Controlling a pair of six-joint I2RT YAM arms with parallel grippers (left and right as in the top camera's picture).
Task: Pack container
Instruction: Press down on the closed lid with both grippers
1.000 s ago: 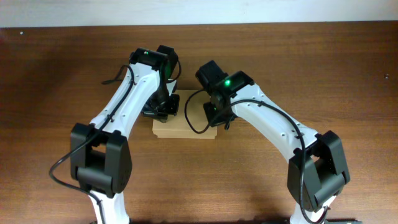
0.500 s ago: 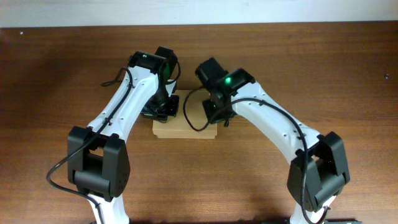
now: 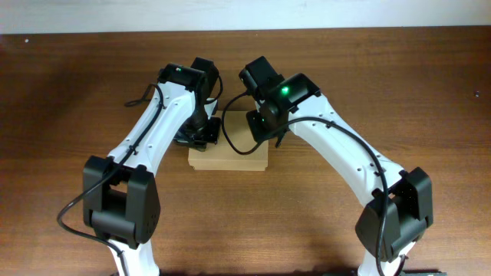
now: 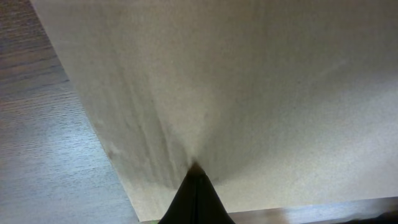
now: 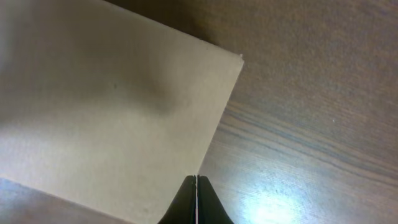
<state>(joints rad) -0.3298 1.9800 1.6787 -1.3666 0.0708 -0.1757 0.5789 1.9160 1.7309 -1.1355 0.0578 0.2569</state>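
The container [image 3: 230,157] is a plain brown cardboard box lying closed in the middle of the table, its flat lid facing up. My left gripper [image 3: 201,132] is shut and its tip presses down on the lid near the box's left front part; the left wrist view shows the shut tip [image 4: 194,167] denting the cardboard [image 4: 236,81]. My right gripper [image 3: 268,132] is shut with nothing in it, and its tip [image 5: 196,178] hangs just over the right edge of the box [image 5: 99,118].
The wooden table [image 3: 383,84] spreads out on all sides of the box. Both white arms reach in from the front edge and meet over the box. A pale wall strip [image 3: 245,14] runs along the back.
My right gripper has lifted and shifted slightly back, still at the box's right edge. The left gripper stays pressed on the lid.
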